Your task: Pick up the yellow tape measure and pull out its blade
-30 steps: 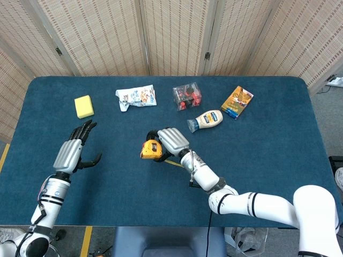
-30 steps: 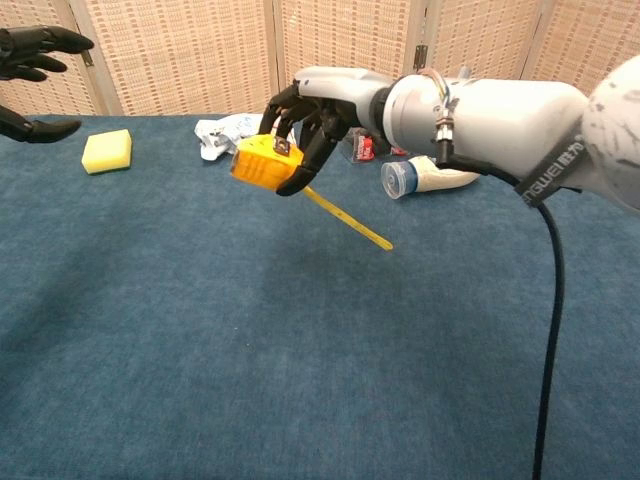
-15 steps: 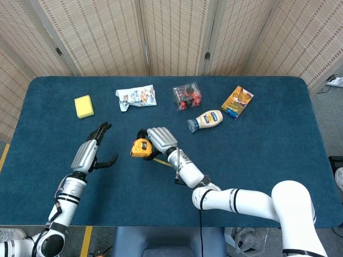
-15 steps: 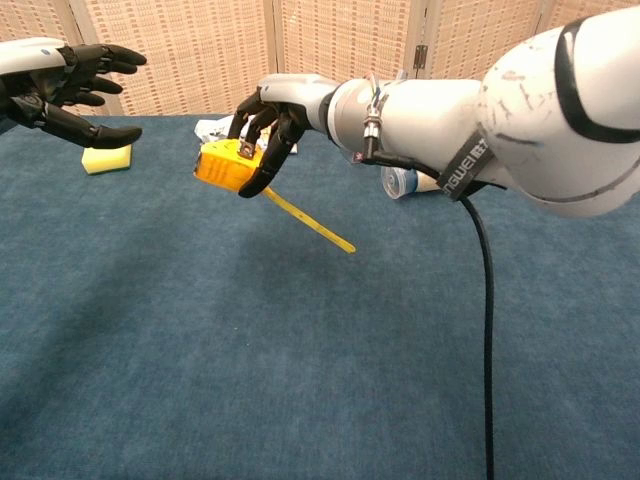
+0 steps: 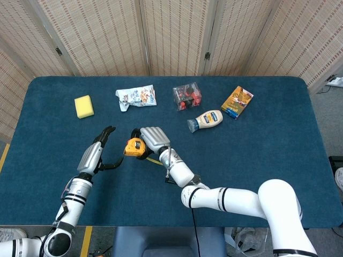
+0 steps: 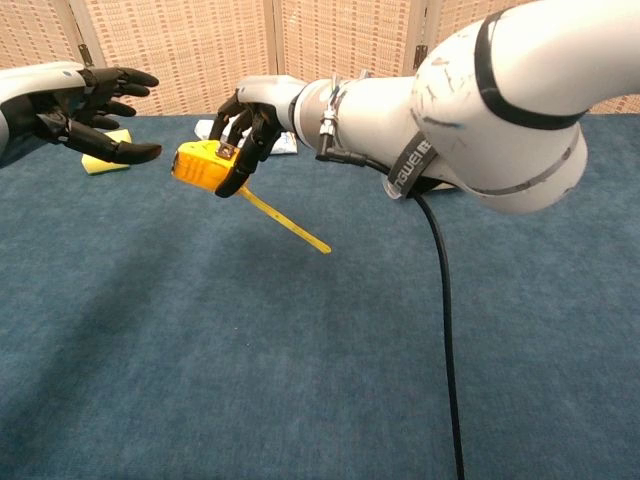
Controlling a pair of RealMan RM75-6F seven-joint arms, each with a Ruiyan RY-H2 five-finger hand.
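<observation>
My right hand (image 5: 151, 140) (image 6: 248, 112) grips the yellow tape measure (image 5: 133, 147) (image 6: 199, 165) and holds it above the blue table. A short length of yellow blade (image 6: 288, 221) (image 5: 156, 160) sticks out of the case, slanting down toward the right in the chest view. My left hand (image 5: 97, 152) (image 6: 85, 105) hovers just left of the case with its fingers spread, holding nothing. A small gap separates its fingertips from the tape measure.
A yellow sponge (image 5: 83, 106) lies at the far left. Along the back of the table (image 5: 278, 150) are a snack bag (image 5: 136, 97), a clear box with red contents (image 5: 187, 96), a lying squeeze bottle (image 5: 206, 120) and an orange box (image 5: 237, 101).
My right hand has carried the tape measure leftward. My left hand has moved right and closer to it, fingers still spread.
</observation>
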